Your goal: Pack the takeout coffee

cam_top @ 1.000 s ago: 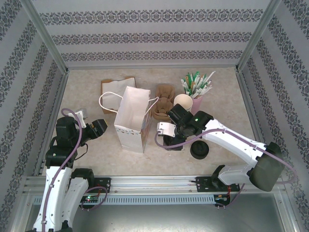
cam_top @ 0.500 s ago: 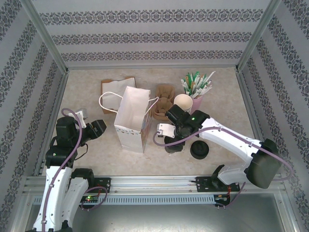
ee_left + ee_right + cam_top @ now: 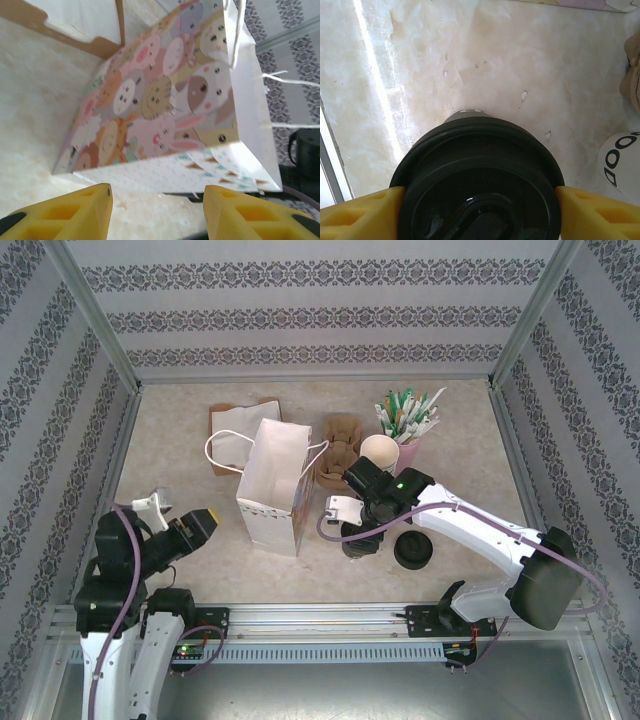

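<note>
Takeout coffee (image 3: 479, 182) lidded, outside paper bag (image 3: 272, 490)

I see a pale, marbled surface (image 3: 470, 455) carrying a white paper bag (image 3: 268, 485), which stands upright near the middle. A flat brown paper piece (image 3: 235, 422) lies behind the bag, and brown cup carriers (image 3: 338, 452) sit just beside it on the right. Further right stand a stack of cream cups (image 3: 380, 450) and, close against it, a pink cup of green-and-white sticks (image 3: 408, 430). Nearer to me the takeout coffee (image 3: 480, 165) stands upright with a squat black stack of lids (image 3: 413, 551) just beside it.
</note>
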Robot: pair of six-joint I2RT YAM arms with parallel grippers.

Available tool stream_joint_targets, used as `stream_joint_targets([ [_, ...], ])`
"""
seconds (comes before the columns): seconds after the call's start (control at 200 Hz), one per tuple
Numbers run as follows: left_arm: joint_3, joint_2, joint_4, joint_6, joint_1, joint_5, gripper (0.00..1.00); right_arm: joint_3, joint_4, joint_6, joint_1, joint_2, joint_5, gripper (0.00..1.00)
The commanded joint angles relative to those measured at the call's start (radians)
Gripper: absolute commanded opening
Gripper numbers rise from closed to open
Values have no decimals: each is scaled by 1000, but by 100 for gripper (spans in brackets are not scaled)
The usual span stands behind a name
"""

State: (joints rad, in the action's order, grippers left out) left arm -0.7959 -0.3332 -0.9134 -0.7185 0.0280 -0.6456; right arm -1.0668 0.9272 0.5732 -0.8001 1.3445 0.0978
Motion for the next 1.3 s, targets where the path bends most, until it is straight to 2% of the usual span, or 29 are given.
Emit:
stream_joint_targets([
  [0.0, 19, -4, -68, -52, 3, -75, 52, -6, 9, -23, 10, -14, 12, 75],
  [0.2, 12, -72, -79, -31, -28, -96, 50, -5, -3, -40, 13, -12, 0, 75],
  [0.34, 83, -53, 27, -101, -120, -72, 49, -10, -15, -59, 22, 6, -26, 75],
  [0.43, 79, -146, 71, -110, -268, 32, 48, -28, -4, -64, 26, 26, -30, 75],
  [0.51, 84, -236, 184, -160, -466, 100, 48, -42, 5, -68, 27, 35, -39, 75],
  [0.605, 77, -277, 237, -215, -675, 266, 48, -46, -2, -87, 29, 27, -47, 76],
  [0.894, 278, -228, 517, -477, -994, 526, 46, -62, 22, -162, 32, 15, -70, 73],
  [1.054, 309, -211, 539, -520, -1062, 652, 46, -57, -6, -216, 29, -7, -58, 72],
  [1.204, 405, -244, 776, -554, -1085, 681, 46, -44, -15, -271, 20, -27, -76, 71],
  [1.294, 414, -279, 838, -545, -1091, 736, 46, -38, -7, -300, 11, -46, -98, 71],
])
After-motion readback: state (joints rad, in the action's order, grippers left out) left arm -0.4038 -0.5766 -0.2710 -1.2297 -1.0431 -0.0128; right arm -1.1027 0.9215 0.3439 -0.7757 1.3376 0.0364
